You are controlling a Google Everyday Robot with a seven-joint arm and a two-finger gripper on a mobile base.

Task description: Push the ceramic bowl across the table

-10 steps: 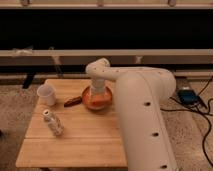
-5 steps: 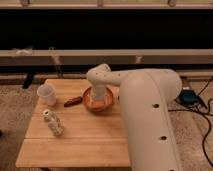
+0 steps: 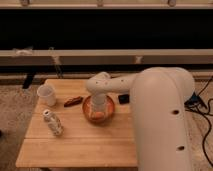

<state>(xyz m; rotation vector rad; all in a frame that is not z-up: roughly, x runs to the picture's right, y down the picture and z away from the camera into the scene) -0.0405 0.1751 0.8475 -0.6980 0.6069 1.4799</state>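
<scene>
The ceramic bowl [image 3: 89, 112], orange inside with a browner rim, sits near the middle of the light-wood table [image 3: 75, 145]. My white arm reaches in from the right and bends down over the bowl. My gripper [image 3: 99, 113] points down into the bowl, close to its inner surface. The wrist hides much of the bowl's inside and its far rim.
A small white cup [image 3: 46, 94] stands at the table's left back. A brown elongated object [image 3: 73, 101] lies between the cup and the bowl. A clear plastic bottle [image 3: 52, 123] stands at the left. A dark small object [image 3: 123, 99] lies behind the arm. Cables [image 3: 200, 107] run on the floor at right.
The bowl and my gripper have shifted slightly toward the front of the table. The cup, the brown object and the bottle have not moved.
</scene>
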